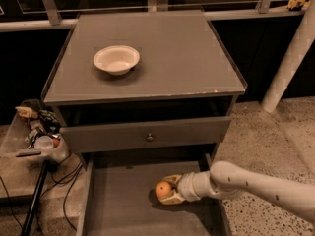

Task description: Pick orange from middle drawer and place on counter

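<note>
The orange [162,189] sits in the open middle drawer [120,205], near the middle of its dark floor. My gripper [165,191] reaches in from the right on a white arm. Its pale fingers [172,180] close on the orange, one behind it and one in front. The orange is at or just above the drawer floor. The counter [172,58] is the flat grey cabinet top above, with a pale chip at its front right corner.
A white bowl [116,59] stands on the counter's left half. A grey drawer front with a round knob [149,137] juts out above the open drawer. A tray of clutter on a stand [39,134] is at the left. A white pillar [290,63] is at the right.
</note>
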Robot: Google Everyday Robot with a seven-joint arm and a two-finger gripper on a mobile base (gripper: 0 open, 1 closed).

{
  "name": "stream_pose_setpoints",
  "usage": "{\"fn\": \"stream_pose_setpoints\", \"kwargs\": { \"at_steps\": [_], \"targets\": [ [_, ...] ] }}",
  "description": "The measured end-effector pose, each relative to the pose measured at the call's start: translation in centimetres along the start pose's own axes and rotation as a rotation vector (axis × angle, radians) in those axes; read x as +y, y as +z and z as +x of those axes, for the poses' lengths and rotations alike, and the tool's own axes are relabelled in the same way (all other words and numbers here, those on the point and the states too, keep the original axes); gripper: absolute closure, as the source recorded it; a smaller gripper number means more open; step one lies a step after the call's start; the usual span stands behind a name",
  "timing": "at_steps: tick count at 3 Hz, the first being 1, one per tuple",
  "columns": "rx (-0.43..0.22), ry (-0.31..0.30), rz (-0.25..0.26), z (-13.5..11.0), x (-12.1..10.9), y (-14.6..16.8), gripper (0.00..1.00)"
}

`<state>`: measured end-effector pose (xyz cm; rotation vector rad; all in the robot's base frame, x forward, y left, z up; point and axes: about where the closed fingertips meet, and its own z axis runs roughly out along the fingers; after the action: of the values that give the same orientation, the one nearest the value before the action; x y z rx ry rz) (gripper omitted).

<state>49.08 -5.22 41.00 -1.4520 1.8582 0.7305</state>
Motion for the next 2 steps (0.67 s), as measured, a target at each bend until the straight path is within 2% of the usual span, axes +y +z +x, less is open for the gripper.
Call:
{"fn": "stream_pose_setpoints", "kwargs": {
  "at_steps": [2],
  "targets": [
    [-0.023,-0.076,0.053,-3.8,-0.9,-6.8,1.0]
  ]
}}
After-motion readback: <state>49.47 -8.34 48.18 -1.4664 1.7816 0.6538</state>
